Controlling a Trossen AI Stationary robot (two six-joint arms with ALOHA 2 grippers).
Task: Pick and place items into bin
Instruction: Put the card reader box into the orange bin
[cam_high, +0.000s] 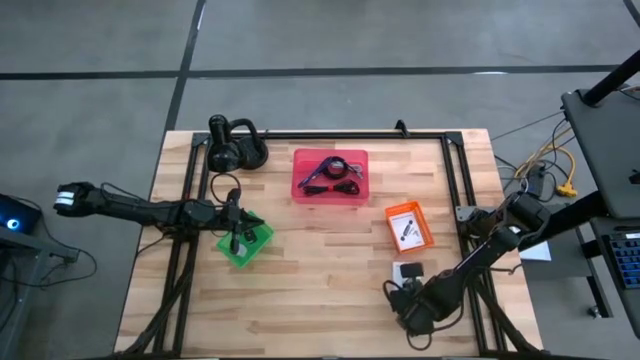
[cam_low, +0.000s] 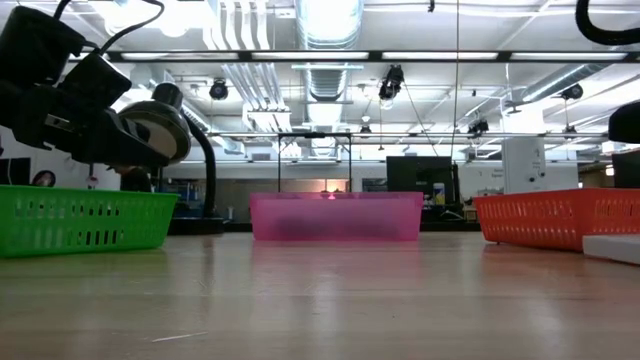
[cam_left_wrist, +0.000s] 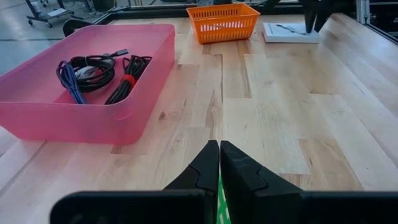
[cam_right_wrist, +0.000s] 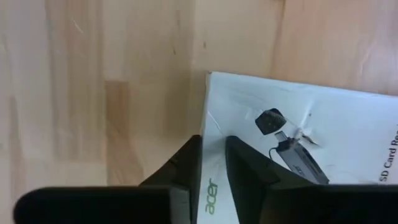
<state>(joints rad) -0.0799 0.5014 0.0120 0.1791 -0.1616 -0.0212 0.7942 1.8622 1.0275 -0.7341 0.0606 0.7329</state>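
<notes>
The left gripper (cam_left_wrist: 219, 163) hangs over the green basket (cam_high: 245, 240), fingers pressed together on nothing. The right gripper (cam_right_wrist: 212, 163) is slightly parted, straddling the edge of a flat white packet (cam_right_wrist: 311, 155) lying on the table (cam_high: 330, 280) near the orange basket (cam_high: 409, 226). Coiled cables (cam_left_wrist: 93, 70) lie in the pink bin (cam_left_wrist: 93, 118).

**Count of things on the desk**

Three baskets: one pink (cam_high: 329, 176), one orange (cam_high: 409, 226), one green (cam_high: 246, 241). The pink one holds three bundled cables: one black (cam_left_wrist: 93, 65), one blue-purple (cam_left_wrist: 68, 81), one black with a red tie (cam_left_wrist: 127, 79). One white packet (cam_high: 408, 271) lies on the desk (cam_high: 330, 290).
</notes>
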